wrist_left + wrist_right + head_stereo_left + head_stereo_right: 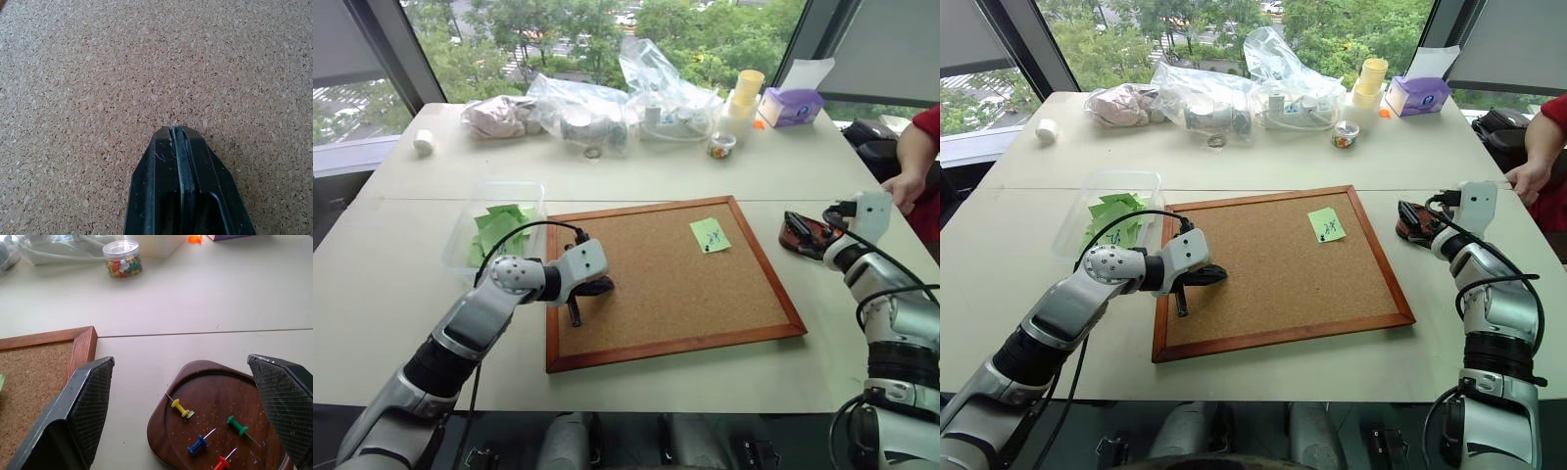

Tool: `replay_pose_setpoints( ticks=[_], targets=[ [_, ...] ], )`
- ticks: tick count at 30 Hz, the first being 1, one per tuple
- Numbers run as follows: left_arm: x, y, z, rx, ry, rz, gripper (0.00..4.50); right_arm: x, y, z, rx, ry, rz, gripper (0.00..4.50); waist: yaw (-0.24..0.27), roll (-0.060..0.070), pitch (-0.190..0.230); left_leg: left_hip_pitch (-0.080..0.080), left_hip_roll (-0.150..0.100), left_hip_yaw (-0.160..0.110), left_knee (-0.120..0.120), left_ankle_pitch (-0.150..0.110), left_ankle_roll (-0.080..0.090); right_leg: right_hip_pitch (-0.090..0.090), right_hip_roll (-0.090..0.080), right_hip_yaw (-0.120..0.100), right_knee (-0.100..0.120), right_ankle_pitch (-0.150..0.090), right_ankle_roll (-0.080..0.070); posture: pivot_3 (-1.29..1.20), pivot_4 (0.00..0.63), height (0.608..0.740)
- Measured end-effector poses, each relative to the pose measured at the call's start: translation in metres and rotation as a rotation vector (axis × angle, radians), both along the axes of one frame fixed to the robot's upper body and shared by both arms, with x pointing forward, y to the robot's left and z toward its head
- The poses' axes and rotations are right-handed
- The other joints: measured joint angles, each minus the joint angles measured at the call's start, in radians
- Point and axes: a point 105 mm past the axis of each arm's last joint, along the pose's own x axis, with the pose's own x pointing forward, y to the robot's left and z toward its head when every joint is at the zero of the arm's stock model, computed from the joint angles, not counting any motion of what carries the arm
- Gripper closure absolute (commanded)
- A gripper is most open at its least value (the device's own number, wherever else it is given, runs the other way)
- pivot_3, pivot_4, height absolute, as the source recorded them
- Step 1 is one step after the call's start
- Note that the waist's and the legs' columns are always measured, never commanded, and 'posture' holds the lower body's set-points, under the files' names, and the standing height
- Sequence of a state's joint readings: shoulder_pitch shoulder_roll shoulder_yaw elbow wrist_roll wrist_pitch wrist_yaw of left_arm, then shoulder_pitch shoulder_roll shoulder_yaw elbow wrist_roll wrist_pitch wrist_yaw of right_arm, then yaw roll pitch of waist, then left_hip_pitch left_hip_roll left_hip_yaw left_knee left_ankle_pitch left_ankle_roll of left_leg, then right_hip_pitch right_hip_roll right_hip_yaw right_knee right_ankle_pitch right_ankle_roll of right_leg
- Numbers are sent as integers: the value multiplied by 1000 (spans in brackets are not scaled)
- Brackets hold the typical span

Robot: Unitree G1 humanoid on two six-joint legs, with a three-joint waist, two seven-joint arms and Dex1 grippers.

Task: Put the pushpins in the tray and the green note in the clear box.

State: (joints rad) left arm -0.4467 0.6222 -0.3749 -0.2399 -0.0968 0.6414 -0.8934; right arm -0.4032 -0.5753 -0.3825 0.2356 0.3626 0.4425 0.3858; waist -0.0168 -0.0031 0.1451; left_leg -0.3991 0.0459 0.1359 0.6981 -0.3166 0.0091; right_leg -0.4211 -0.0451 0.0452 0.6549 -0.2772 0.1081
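Tray (215,382) edge cut off; note (709,234) marks too small.

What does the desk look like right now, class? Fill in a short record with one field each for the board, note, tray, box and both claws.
corkboard: lies flat on the table, wood frame
green note: one on the cork, near the far right corner
tray: beside the board, holds four pushpins
clear box: left of the board, green notes inside
left claw: shut, over the cork
right claw: open, over the tray
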Motion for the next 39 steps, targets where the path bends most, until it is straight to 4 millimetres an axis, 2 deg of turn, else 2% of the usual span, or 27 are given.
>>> replay_pose_setpoints(
  ticks=[5,9,12,15,17,19,25,32,35,39],
  targets=[
    [0,0,1,1,-1,-2,4500,-2,22,31,0,-96,99,27,0,0,0,0,0,0,0,0,0,0,0,0,0,0,0,0,150,728],
    [1,0,2,2,-4,-5,4500,-10,59,46,12,-114,273,27,1,0,0,0,0,0,0,0,0,0,0,0,0,0,0,0,150,728],
    [1,0,2,1,-4,-6,4500,-23,97,32,0,-36,446,27,3,0,0,0,0,0,0,0,0,0,0,0,0,0,0,0,150,728],
    [1,0,2,2,-4,-5,4500,-35,134,-3,3,79,577,27,2,-1,-1,0,0,0,0,0,1,0,0,0,0,0,0,0,150,728],
    [2,0,2,-2,-7,-7,4500,-38,150,-17,5,119,619,27,3,-1,0,0,0,0,0,0,1,0,0,0,0,0,0,0,150,728],
    [2,-2,2,-6,-8,-9,4500,-37,154,-20,-20,123,628,27,5,-1,-1,0,0,-1,0,0,1,0,0,0,0,0,0,0,150,728],
    [2,-1,1,-6,-8,-7,4500,-33,151,-21,-48,111,617,27,4,-1,-1,0,0,-1,0,-1,1,0,0,0,0,0,0,0,150,728],
    [1,-1,1,-8,-11,-3,4500,-29,148,-41,-42,164,611,27,4,-1,-1,0,0,-1,0,-1,1,0,0,0,0,0,0,0,150,728],
    [1,-1,1,-8,-11,-3,4500,-27,149,-50,-55,185,607,822,4,-1,-1,0,0,0,0,-1,1,0,0,0,0,0,0,0,150,728],
    [1,-1,1,-8,-10,-2,4500,-22,142,-52,-80,183,577,2872,4,-2,-1,0,0,-1,0,0,1,0,0,0,0,0,0,0,150,728]
  ],
)
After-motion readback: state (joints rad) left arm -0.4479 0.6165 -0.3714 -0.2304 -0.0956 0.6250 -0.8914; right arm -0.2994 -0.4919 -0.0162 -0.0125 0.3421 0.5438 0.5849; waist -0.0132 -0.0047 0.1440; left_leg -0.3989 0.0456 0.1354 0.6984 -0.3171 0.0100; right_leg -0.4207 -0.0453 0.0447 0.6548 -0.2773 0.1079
